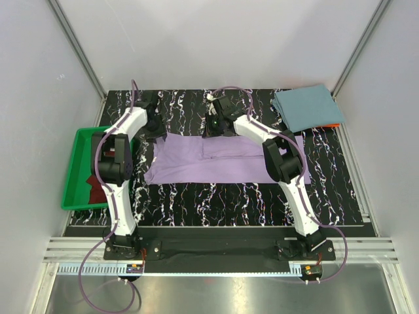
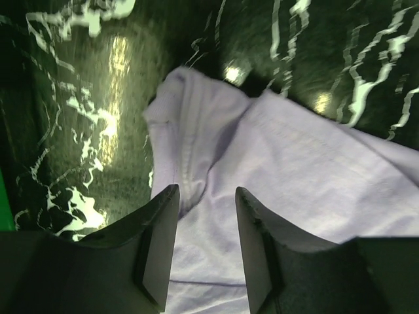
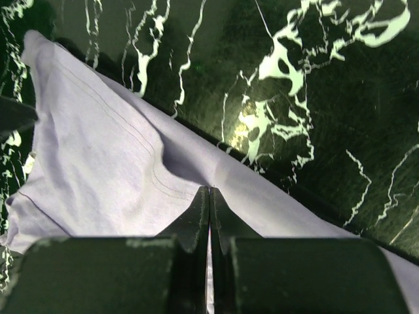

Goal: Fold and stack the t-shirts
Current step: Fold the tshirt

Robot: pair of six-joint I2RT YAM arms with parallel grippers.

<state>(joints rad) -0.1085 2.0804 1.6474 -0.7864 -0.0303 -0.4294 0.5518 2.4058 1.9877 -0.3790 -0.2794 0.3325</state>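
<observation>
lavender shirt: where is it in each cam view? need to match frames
Top external: lavender shirt spread flat at centre.
Left wrist: shirt fills centre and lower right, a corner at top.
Right wrist: shirt covers left and bottom, edge running diagonally.
Shared landmark: black marbled tabletop beyond the shirt's edge.

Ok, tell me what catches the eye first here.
The lavender t-shirt lies spread out in the middle; at its far edge the left gripper is open over a corner, the right gripper shut on the cloth. A folded teal t-shirt sits at the far right corner, and a maroon t-shirt lies in the green tray at left.
</observation>
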